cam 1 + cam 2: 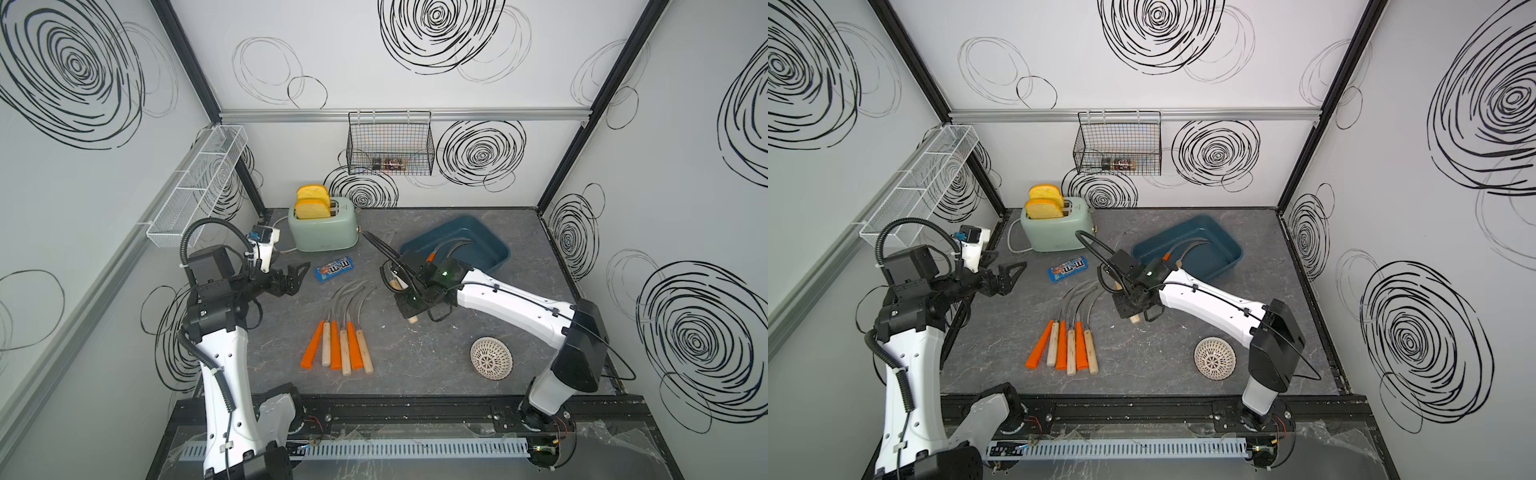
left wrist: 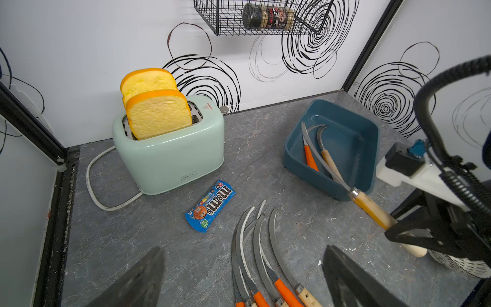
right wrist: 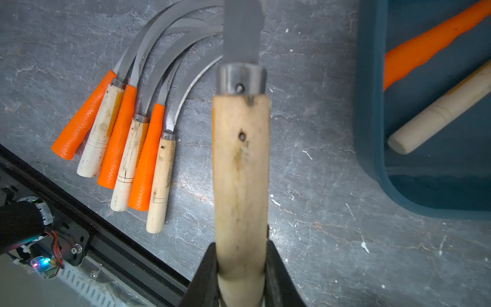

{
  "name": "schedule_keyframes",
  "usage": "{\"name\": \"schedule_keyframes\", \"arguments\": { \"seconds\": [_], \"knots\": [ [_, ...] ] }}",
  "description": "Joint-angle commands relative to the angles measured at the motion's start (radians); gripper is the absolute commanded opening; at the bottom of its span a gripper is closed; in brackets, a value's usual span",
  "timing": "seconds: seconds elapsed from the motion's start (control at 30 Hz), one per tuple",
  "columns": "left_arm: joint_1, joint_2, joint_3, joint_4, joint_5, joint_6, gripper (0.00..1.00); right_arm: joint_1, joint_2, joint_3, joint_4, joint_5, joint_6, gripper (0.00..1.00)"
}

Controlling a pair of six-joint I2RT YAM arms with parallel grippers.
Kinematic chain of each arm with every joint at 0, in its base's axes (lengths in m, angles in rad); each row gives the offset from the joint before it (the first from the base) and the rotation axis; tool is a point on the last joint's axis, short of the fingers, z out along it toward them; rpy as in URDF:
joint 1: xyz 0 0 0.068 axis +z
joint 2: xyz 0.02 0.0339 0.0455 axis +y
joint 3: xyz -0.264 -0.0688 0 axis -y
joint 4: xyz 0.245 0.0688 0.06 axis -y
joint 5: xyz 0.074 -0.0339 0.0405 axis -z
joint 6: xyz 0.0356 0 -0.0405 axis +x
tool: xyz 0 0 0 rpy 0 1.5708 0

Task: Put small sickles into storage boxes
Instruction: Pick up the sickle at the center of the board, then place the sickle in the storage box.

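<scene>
While the grey table [image 1: 415, 365] fills most of both top views, what matters on it is the blue tray [image 1: 484, 243], set toward the back on my right arm's side. The mint toaster [image 1: 324, 228] stands well apart from it, toward the left. Nearer the front edge, six sickles [image 1: 340, 345] lie in a tight row, handles side by side and blades fanned toward the back. My right gripper [image 3: 241, 268] is clamped narrow near the butt end of a wooden-handled sickle [image 3: 240, 159]. Its handle hangs over bare table just beside the tray's near wall. In the left wrist view its blade reaches across the rim, over the two sickles [image 2: 316, 154] lying inside, one orange and one wooden. My left gripper [image 1: 296, 279] hovers wide and empty near the candy packet [image 1: 333, 268], apart from the row. I judge this to be the carry-and-place step for the third of nine. Next I need to bring the handle over the rim, lower until the whole tool sits inside the walls, and only then spread the jaws. That long curved blade could catch on the rim or on the blades below, so I'd go in slowly.
</scene>
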Motion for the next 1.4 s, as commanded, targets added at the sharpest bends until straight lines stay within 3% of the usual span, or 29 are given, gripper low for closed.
{"name": "schedule_keyframes", "arguments": {
  "seconds": [0.0,0.73,0.97,1.37],
  "knots": [
    [-0.013,0.003,0.017,0.022,0.028,0.000,0.96,-0.049,-0.047,0.025,-0.045,-0.015,-0.033,0.00],
    [-0.058,0.026,-0.003,0.067,0.028,-0.044,0.96,-0.442,-0.123,-0.065,0.030,-0.156,-0.103,0.00],
    [-0.086,0.047,-0.008,0.099,0.025,-0.060,0.96,-0.522,-0.158,-0.152,0.147,-0.230,-0.084,0.00],
    [-0.130,0.145,-0.010,0.186,-0.014,-0.133,0.96,-0.585,-0.115,-0.147,0.190,-0.300,-0.059,0.00]
  ]
}}
